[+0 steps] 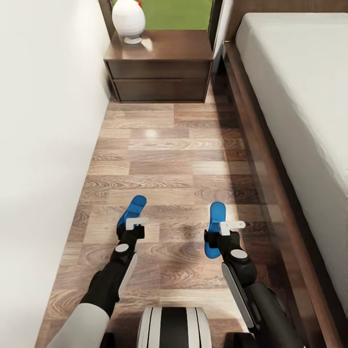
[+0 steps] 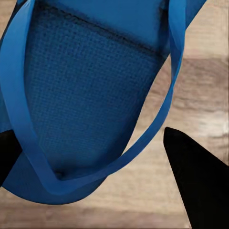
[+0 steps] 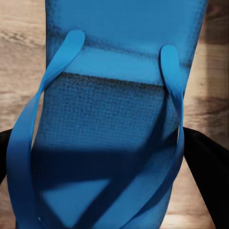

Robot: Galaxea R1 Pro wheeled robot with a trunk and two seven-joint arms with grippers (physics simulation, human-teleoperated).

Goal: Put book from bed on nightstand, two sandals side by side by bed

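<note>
Low in the head view, each gripper, left [image 1: 137,223] and right [image 1: 232,225], seems to pinch a sandal [image 1: 132,211] [image 1: 214,229] over the floor [image 1: 169,159]; released now, they would probably land well apart and skewed.

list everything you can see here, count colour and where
sandals: 2, bright blue, one at the left gripper, one at the right gripper, apart, over the floor beside the bed
nightstand: 1, dark brown, far end against the wall
lamp: 1, white, on the nightstand
bed: 1, dark brown frame, pale mattress, right side
floor: wood planks, light brown
wall: white, left side
left gripper: white and black
right gripper: white and black
</note>
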